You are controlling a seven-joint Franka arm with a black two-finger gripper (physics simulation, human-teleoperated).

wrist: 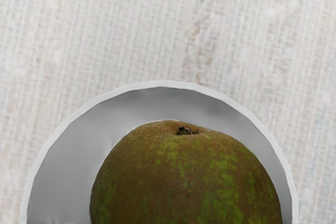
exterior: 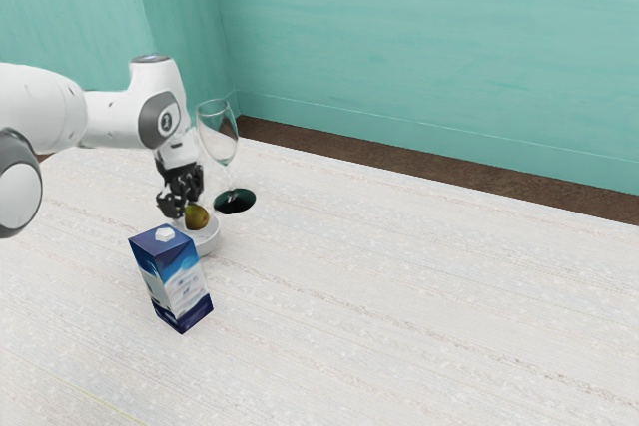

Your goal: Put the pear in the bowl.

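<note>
Cannot tell the gripper (exterior: 183, 206) open from closed, so settle the pear (wrist: 184, 177) gently inside the bowl (wrist: 163, 83), clear of its rim, before backing straight up.

In the exterior view we see, on the table (exterior: 399, 296), the carton (exterior: 177, 279) before the bowl (exterior: 210, 239), the pear (exterior: 198, 216) at its mouth, the glass (exterior: 235, 202) behind.

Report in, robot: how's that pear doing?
Gripper right at the pear, hold unclear. Pear within the bowl's rim, seen from above. Carton and glass close by, seemingly not blocking.
</note>
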